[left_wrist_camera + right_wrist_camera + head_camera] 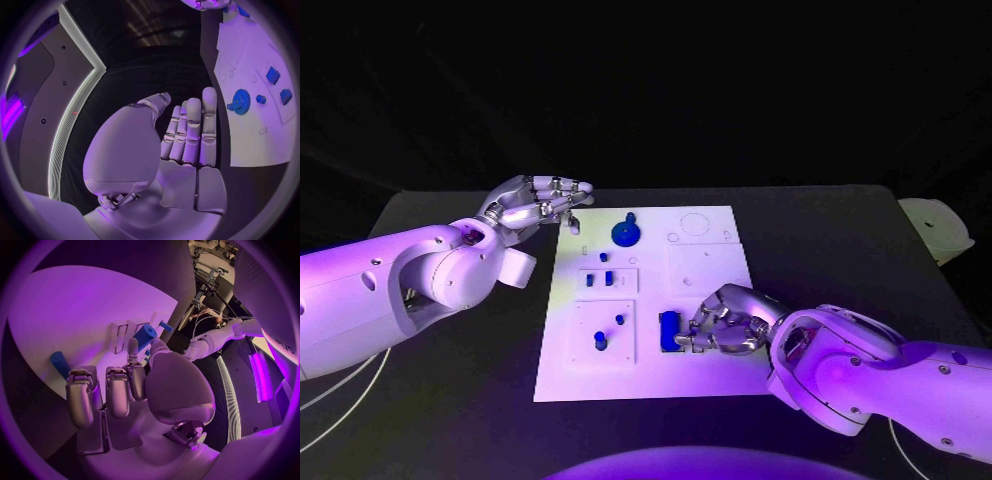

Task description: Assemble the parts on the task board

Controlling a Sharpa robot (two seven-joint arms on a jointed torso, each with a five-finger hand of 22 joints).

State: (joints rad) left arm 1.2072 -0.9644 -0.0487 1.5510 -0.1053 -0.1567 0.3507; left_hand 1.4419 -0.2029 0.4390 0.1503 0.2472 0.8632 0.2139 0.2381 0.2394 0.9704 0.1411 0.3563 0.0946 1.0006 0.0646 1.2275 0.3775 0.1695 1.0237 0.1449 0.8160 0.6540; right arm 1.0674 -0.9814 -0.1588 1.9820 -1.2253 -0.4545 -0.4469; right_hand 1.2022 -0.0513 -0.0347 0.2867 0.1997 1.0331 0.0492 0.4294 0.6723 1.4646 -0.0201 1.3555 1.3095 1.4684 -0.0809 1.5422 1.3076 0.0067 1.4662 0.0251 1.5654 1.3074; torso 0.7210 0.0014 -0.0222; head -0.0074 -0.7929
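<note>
The white board [646, 300] is lying at the centre of the black table [848, 250]. The right hand [727, 322] is working at the board's 5 o'clock area, its fingertips at the right edge of a long blue block [669, 330]; the right wrist view suggests a pinch on a blue cylinder [145, 335], though whether it is truly gripped or merely touched is hard to confirm from these angles. The left hand [538, 205] is hovering off the board's 11 o'clock corner, fingers together and slightly curled, holding nothing.

Progress, as judged: partial. A blue gear [627, 235] is sitting at the board's 12 o'clock area, apparently on its post. Two small blue pieces [600, 279] are standing in the framed section near the centre-left, and two more small pegs [609, 331] are lying or standing in the 7 o'clock section. The outlined circles [694, 223] at 1 o'clock are appearing unfilled, so further seating work seems to be remaining, along with the block under the right hand.

Writing: pale lettering is running along a panel at the rim of the right wrist view, too distorted to read. No brand or label is readable on the board.
</note>
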